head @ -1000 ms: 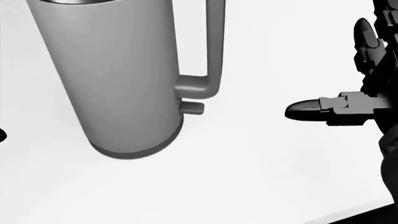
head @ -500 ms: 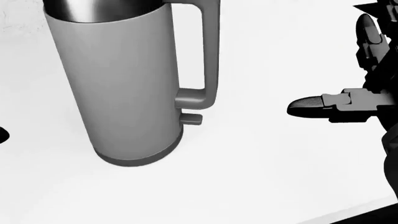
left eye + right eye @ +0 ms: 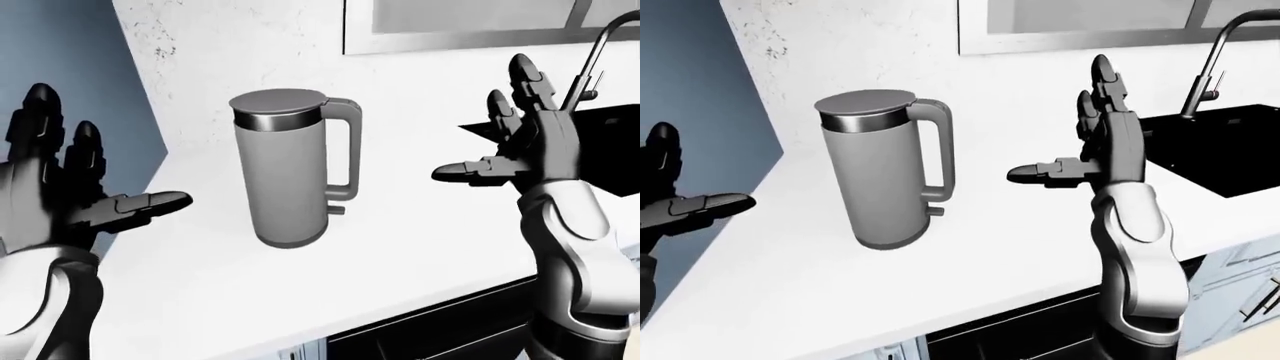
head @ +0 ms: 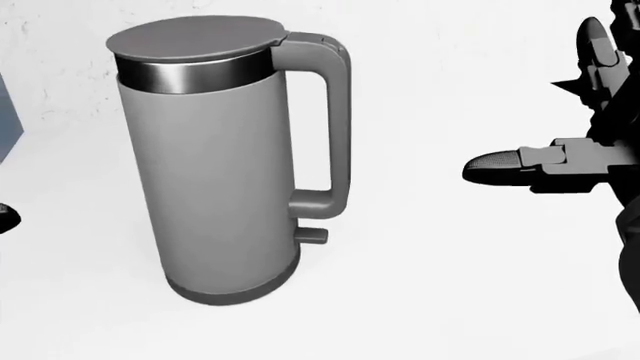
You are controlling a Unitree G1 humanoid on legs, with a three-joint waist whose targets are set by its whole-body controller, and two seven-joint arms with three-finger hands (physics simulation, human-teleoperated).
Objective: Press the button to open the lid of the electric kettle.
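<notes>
Electric kettle [image 4: 215, 161]: upright on the white bench [image 3: 400, 247], lid [image 4: 192, 35] down and flush with the steel band. Your task's step in hand is the approach; nothing touches the kettle yet.

Handle [image 4: 325, 124]: on the kettle's right side in all views. A small tab [image 4: 314, 235] juts out below the handle's foot, near the base.

Button: you cannot pick it out for certain. The flat top of the handle, just beside the lid hinge, is a likely seat, but no separate key shows there.

Right hand [image 3: 510, 142]: well to the right of the kettle, fingers spread apart, thumb pointing toward the handle, gripping nothing. Your next move, as judged: bring a fingertip up and over to the handle top and press down.

Left hand [image 3: 70, 180]: left of the kettle, fingers apart, idle.

Sink [image 3: 1210, 154] and faucet [image 3: 1205, 60]: right of the kettle, partly cut off at the edge.
</notes>
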